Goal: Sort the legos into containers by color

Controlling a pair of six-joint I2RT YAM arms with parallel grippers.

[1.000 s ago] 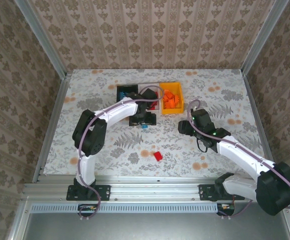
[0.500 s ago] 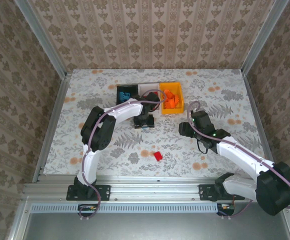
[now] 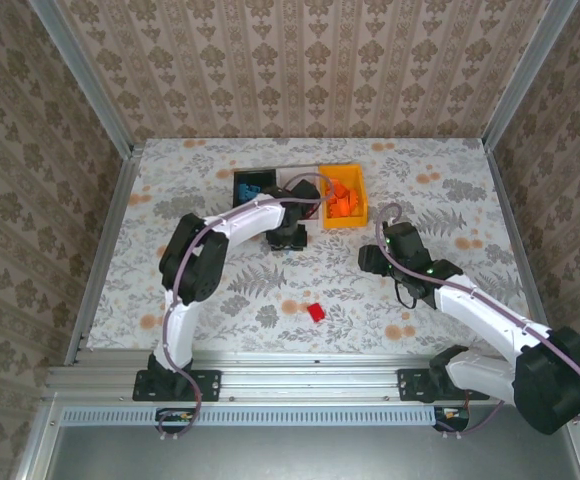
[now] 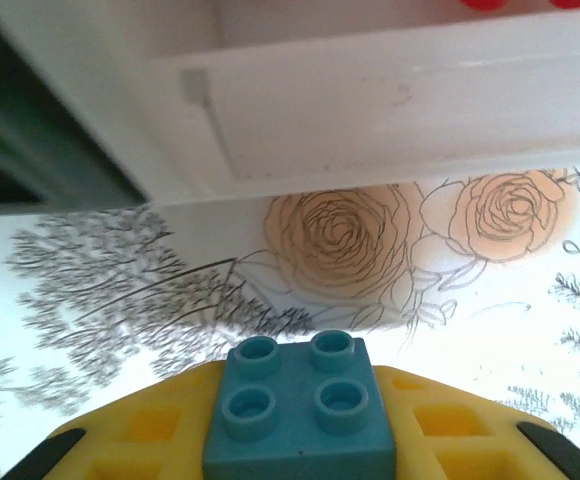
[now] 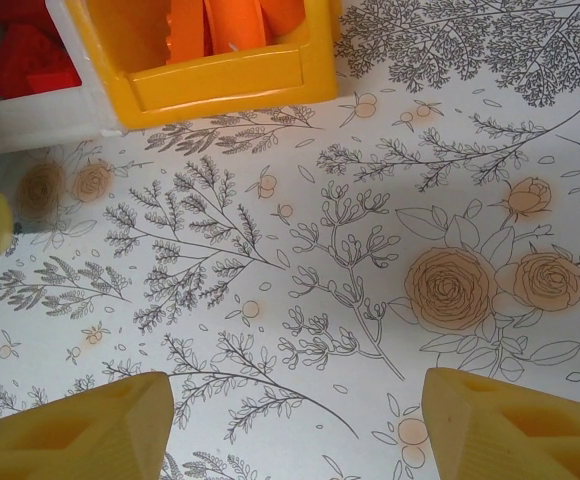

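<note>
Bottom centre of the frame, the left tool [image 4: 300, 455] pinches a light blue lego [image 4: 298, 405]; the right tool [image 5: 292, 415] hangs spread above the surface [image 5: 300, 170].

1. Table [image 3: 450, 290]: flat top w/ pale cloth, grey fern & orange rose print. Metal rails run along L, R & near edges.
2. Three open bins stand upright on the cloth, mid-table twd the back, joined in one row.
3. Row order L to R: black bin [image 3: 255, 176], white bin [image 3: 295, 178], orange-yellow bin [image 3: 345, 220]. Neighbours touch wall to wall.
4. Right wrist cam: front walls of the white & orange-yellow bins sit flat on the cloth.
5. Red brick [image 3: 316, 311] lies loose on the cloth nr the front edge, approx centre, well apart from the bins.
</note>
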